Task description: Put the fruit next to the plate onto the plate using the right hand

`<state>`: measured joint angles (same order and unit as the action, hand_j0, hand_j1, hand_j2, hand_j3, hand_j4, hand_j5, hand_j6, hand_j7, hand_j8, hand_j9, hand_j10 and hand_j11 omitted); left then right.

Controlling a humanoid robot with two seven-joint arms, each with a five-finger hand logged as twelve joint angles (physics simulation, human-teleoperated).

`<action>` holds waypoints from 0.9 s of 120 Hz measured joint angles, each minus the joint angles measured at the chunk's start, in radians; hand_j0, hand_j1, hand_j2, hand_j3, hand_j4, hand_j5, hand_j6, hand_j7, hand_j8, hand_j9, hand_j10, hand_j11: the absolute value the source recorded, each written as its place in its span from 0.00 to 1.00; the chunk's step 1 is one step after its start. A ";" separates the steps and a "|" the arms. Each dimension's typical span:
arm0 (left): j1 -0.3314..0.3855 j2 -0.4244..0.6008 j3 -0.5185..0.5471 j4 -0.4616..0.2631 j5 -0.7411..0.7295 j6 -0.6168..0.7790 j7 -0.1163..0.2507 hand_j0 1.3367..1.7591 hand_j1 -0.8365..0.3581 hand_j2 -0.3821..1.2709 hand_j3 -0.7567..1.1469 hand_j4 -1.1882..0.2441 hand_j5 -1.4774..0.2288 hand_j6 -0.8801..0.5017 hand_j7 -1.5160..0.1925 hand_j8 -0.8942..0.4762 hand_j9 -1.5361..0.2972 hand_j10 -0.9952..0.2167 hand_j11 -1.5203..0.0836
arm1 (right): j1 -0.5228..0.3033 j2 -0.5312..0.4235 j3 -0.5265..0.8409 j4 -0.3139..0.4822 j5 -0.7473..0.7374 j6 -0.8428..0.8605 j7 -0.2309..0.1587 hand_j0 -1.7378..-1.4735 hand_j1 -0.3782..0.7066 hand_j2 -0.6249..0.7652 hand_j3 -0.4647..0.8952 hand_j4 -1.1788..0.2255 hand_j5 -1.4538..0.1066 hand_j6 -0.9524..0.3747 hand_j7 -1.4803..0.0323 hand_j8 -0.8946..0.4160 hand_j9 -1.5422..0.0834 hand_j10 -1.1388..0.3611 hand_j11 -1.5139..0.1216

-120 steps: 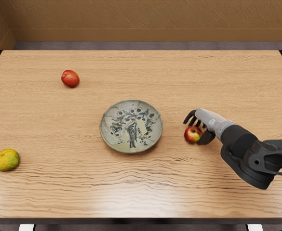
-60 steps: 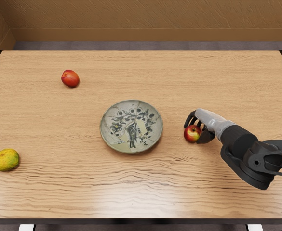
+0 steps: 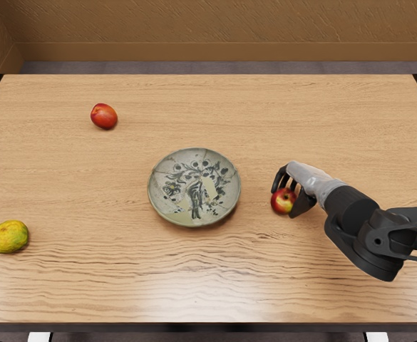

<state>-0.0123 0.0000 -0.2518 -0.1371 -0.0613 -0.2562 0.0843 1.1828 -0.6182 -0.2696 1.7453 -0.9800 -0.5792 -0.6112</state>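
Observation:
A small red and yellow apple (image 3: 283,201) lies on the table just right of the patterned ceramic plate (image 3: 194,187). My right hand (image 3: 288,191) reaches in from the right edge and its dark fingers (image 3: 280,175) curl over the apple's top and far side, with the thumb under its near right side. The fruit is still resting at table level. The plate holds nothing. My left arm does not show.
A red apple (image 3: 103,115) sits at the far left of the wooden table (image 3: 208,263). A yellow-green citrus fruit (image 3: 9,236) lies near the front left edge. The right forearm (image 3: 368,228) crosses the table's right side.
The right hand's fingers have curled tighter around the apple. The apple has shifted slightly left and toward me with the hand.

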 joint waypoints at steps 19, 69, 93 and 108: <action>0.000 0.000 0.000 0.000 0.000 0.000 0.000 0.76 0.99 0.23 0.40 0.83 0.87 0.64 0.89 0.65 0.84 0.82 0.95 | 0.000 -0.002 0.000 0.000 0.001 0.001 0.000 0.33 0.56 0.60 0.34 0.37 0.34 0.36 0.37 0.29 0.37 0.29 0.35; 0.000 0.000 0.000 0.000 0.000 0.000 0.000 0.76 0.99 0.23 0.40 0.83 0.87 0.64 0.89 0.65 0.84 0.82 0.95 | 0.037 -0.008 0.031 0.000 0.013 0.018 0.000 0.32 0.57 0.60 0.34 0.39 0.32 0.37 0.37 0.30 0.37 0.30 0.35; 0.000 0.000 0.000 0.000 0.000 0.000 0.000 0.76 0.99 0.23 0.40 0.83 0.87 0.64 0.89 0.65 0.84 0.82 0.95 | 0.060 0.020 0.069 0.000 0.028 0.047 0.000 0.32 0.58 0.60 0.34 0.40 0.33 0.38 0.39 0.30 0.39 0.31 0.37; -0.001 0.000 0.000 0.000 0.000 0.000 0.000 0.76 0.99 0.23 0.40 0.83 0.87 0.64 0.89 0.65 0.84 0.82 0.95 | 0.085 0.042 0.081 0.000 0.052 0.054 0.000 0.31 0.59 0.61 0.34 0.40 0.34 0.38 0.39 0.31 0.39 0.31 0.37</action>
<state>-0.0136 0.0000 -0.2517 -0.1368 -0.0614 -0.2562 0.0843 1.2683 -0.5761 -0.1884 1.7456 -0.9285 -0.5254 -0.6109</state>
